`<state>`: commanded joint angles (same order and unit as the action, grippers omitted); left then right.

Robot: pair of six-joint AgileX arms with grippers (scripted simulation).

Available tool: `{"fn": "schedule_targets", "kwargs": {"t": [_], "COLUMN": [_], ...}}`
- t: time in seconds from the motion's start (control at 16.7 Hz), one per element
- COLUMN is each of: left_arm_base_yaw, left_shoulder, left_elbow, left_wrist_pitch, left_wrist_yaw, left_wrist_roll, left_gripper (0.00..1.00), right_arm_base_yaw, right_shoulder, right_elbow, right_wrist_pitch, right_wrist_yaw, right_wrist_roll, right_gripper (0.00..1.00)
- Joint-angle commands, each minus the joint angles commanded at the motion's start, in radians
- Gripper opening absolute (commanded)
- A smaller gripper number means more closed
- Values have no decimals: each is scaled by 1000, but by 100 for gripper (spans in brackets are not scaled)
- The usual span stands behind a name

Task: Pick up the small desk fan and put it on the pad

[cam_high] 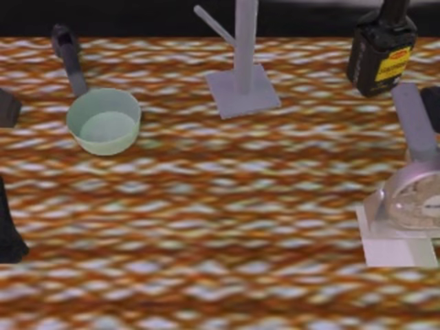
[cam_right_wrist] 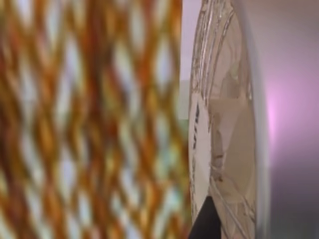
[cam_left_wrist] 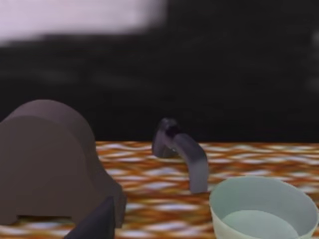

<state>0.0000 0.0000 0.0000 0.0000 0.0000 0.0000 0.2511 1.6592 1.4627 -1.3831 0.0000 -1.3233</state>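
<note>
At the right edge of the table, the round, shiny silver desk fan with its ring-shaped cage (cam_high: 416, 201) is seen over the thin, flat, pale grey-white square pad (cam_high: 395, 249), overlapping the pad's far part; whether it rests on the pad or is held just above cannot be determined. The fan's own grey stand extends behind its cage, and the right gripper itself is not clearly shown: only a dark tip appears beside the fan cage (cam_right_wrist: 224, 149) in the right wrist view, so it cannot be told whether the fingers are closed on the fan or released. The transfer is judged nearly complete; what remains is a confirmed set-down, release and withdrawal. The left gripper (cam_high: 8, 234) is parked at the table's left edge, and its finger state cannot be told either. Well apart from the pad stand a mint-green bowl and a separate grey hammer-like tool at the far left, a grey square base with an upright post (cam_high: 243, 91) at the far centre, and a black bottle with a yellow label (cam_high: 380, 55) at the far right. The last is nearest the right arm and should be cleared on withdrawal.
</note>
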Motion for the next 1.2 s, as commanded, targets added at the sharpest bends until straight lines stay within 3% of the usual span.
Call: {"fn": "schedule_targets", "kwargs": {"t": [0.36,0.96,1.2], "left_arm_base_yaw": [0,0,0], "left_shoulder": [0,0,0], "left_elbow": [0,0,0], "left_wrist_pitch": [0,0,0], "left_wrist_yaw": [0,0,0], "left_wrist_roll": [0,0,0], "left_gripper": [100,100,100], "right_arm_base_yaw": [5,0,0], "right_shoulder": [4,16,16], "right_elbow": [-1,-121,-121], "right_wrist_pitch": [2,136,136], "right_wrist_yaw": [-2,0,0], "right_wrist_roll": [3,1,1], "right_gripper": [0,0,30]}}
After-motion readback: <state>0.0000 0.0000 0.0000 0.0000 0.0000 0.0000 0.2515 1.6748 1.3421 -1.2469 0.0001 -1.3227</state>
